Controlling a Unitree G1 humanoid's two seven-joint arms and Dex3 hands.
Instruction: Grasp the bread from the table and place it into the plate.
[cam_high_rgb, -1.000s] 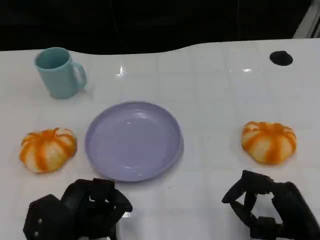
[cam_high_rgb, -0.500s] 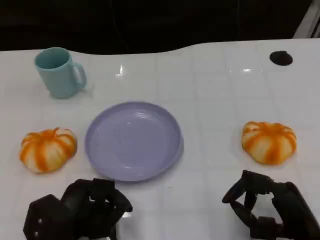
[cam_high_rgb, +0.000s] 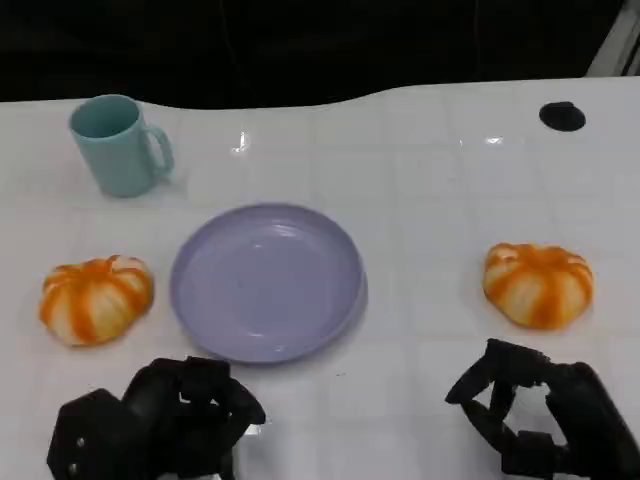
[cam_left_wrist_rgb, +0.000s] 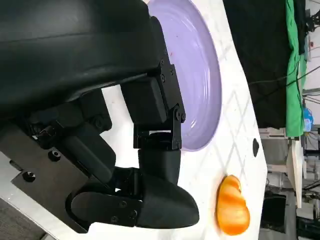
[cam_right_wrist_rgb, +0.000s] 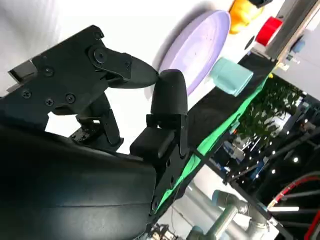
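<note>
Two orange-and-white pumpkin-shaped breads lie on the white table: one (cam_high_rgb: 96, 298) left of the lilac plate (cam_high_rgb: 266, 281), the other (cam_high_rgb: 538, 284) to its right. The plate holds nothing. My left hand (cam_high_rgb: 165, 420) rests near the table's front edge, below the left bread and apart from it, holding nothing. My right hand (cam_high_rgb: 545, 420) sits just in front of the right bread, fingers nearly closed and empty. The left wrist view shows the plate (cam_left_wrist_rgb: 200, 75) and the right bread (cam_left_wrist_rgb: 232, 205) beyond my fingers (cam_left_wrist_rgb: 160, 165). The right wrist view shows the plate (cam_right_wrist_rgb: 195, 47) and the left bread (cam_right_wrist_rgb: 242, 12).
A light blue mug (cam_high_rgb: 118, 145) stands at the back left, also seen as the mug (cam_right_wrist_rgb: 230, 75) in the right wrist view. A small black disc (cam_high_rgb: 562, 116) lies at the back right. The table's far edge meets a dark background.
</note>
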